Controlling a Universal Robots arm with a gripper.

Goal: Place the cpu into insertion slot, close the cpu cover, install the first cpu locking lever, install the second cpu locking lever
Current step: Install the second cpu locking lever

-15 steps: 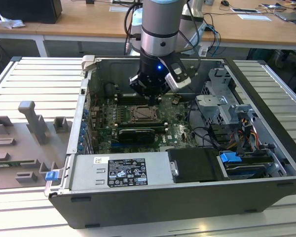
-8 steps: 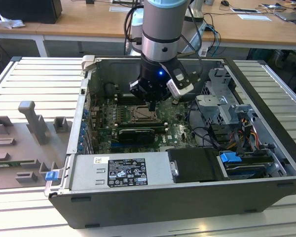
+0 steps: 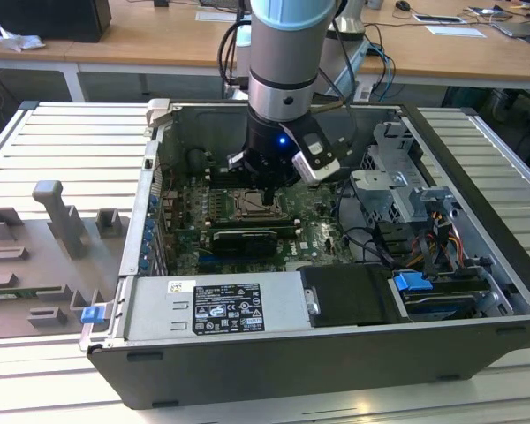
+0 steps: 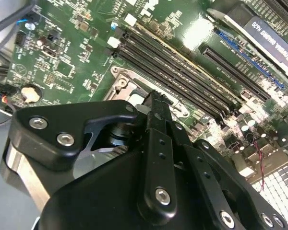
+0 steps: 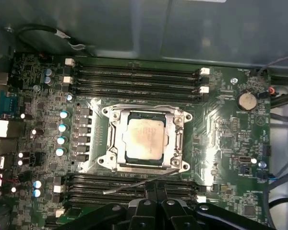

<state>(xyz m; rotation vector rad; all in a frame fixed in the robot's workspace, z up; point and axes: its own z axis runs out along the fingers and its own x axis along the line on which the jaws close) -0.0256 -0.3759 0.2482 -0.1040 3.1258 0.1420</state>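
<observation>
Claw [image 5: 156, 203] above cpu cover [image 5: 145, 139], cpu [image 5: 145, 136] seated beneath

You see the silvery-beige cpu [image 5: 144, 136] lying flat in the slot [image 5: 116, 143], with the grey cover [image 5: 175, 139] shut down flat around it.

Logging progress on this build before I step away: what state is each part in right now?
cpu: seated in the insertion slot, top showing.
cpu cover: lowered over the cpu.
locking lever: sticks out over the memory slots, seemingly unlatched.
memory slots: one holds a memory stick, the others empty.
computer case: side open.
end effector: low by the insertion slot.
</observation>
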